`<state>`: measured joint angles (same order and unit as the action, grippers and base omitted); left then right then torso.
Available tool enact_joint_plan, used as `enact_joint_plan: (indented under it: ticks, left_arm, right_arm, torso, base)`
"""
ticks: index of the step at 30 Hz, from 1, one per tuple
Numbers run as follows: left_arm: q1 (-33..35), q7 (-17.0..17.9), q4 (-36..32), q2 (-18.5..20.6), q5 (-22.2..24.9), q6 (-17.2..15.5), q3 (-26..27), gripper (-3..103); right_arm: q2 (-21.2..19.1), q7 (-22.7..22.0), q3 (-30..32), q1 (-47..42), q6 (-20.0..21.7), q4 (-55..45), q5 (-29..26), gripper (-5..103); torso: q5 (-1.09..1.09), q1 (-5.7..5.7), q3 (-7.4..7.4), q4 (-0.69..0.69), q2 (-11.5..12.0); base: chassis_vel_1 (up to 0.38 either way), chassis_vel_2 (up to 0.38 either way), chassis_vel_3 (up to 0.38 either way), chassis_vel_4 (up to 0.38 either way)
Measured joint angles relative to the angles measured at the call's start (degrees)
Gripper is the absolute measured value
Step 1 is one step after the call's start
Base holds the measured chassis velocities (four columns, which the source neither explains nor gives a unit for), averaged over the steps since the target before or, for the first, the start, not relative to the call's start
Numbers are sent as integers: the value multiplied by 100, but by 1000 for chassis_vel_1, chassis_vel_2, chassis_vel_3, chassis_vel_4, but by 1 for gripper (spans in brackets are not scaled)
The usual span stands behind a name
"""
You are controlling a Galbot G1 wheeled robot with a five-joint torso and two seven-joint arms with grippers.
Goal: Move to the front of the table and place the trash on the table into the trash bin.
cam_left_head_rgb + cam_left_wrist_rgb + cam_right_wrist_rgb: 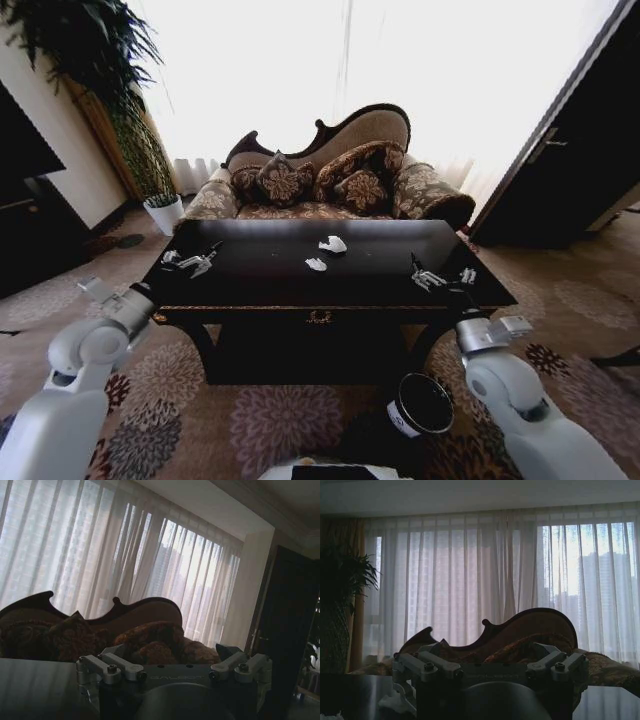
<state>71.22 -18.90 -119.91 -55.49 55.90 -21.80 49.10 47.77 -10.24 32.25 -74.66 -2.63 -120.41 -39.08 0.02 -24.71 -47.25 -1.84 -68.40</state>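
Note:
The table (260, 290) has a glossy black top and stands right in front of me in the head view. Two white crumpled paper bits of trash lie near its middle, the larger (333, 243) farther back and the smaller (316, 264) nearer me. The black trash bin (422, 403) with its white label stands on the carpet at the table's front right, just inside my right arm. My left gripper (192, 261) hovers open over the table's left end. Over the right end my right gripper (438, 277) is open too. Both are empty and well apart from the paper.
A carved sofa (330, 175) with cushions stands close behind the table, below bright curtained windows. A tall plant in a white pot (165, 212) stands at the back left and a dark door (580, 150) at the right. Patterned carpet surrounds the table.

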Motion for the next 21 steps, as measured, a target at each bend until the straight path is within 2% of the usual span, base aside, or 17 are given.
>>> enact_joint_plan:
  ticks: [4,5,7,8,13,14,17,18,21]
  left_arm:
    - [65,-8,-15,51,-10,0,50,100]
    - [65,-8,-15,51,-10,0,50,100]
    - [88,-10,0,90,-10,-1,70,100]
    - [93,-11,3,95,-10,-3,74,100]
    - [86,-7,33,95,-33,-19,78,100]
    - [86,-7,33,95,-33,-19,78,100]
    - [85,-5,37,32,-89,-27,48,100]
    - [85,-5,37,32,-89,-27,48,100]
    - [109,-7,36,-9,-172,-30,-1,100]
  right_arm:
    - [-476,124,-531,772,-152,540,-527,100]
    - [-476,124,-531,772,-152,540,-527,100]
    - [-597,165,-888,1204,-141,710,-975,100]
    - [-614,162,-974,1304,-113,739,-1029,100]
    - [-789,-61,-1725,2151,204,982,-1319,100]
    - [-789,-61,-1725,2151,204,982,-1319,100]
    - [-931,-178,-2347,2939,441,1139,-1442,100]
    - [-931,-178,-2347,2939,441,1139,-1442,100]
    - [-1165,-196,-3191,3804,680,1242,-1527,100]
  torso:
    - [-2,-1,0,1,0]
    - [-2,-1,0,1,0]
    - [-2,-1,0,-1,0]
    - [-3,0,0,-1,0]
    - [-2,0,0,-1,0]
    - [-2,0,0,-1,0]
    - [-3,-1,0,0,0]
    - [-3,-1,0,0,0]
    - [-8,0,1,0,-1]
  base:
    - [0,0,0,0]
    - [0,0,0,0]
    - [0,0,0,0]
    - [0,0,0,0]
    - [0,0,0,0]
    - [0,0,0,0]
    - [0,0,0,0]
    - [0,0,0,0]
    - [0,0,0,0]
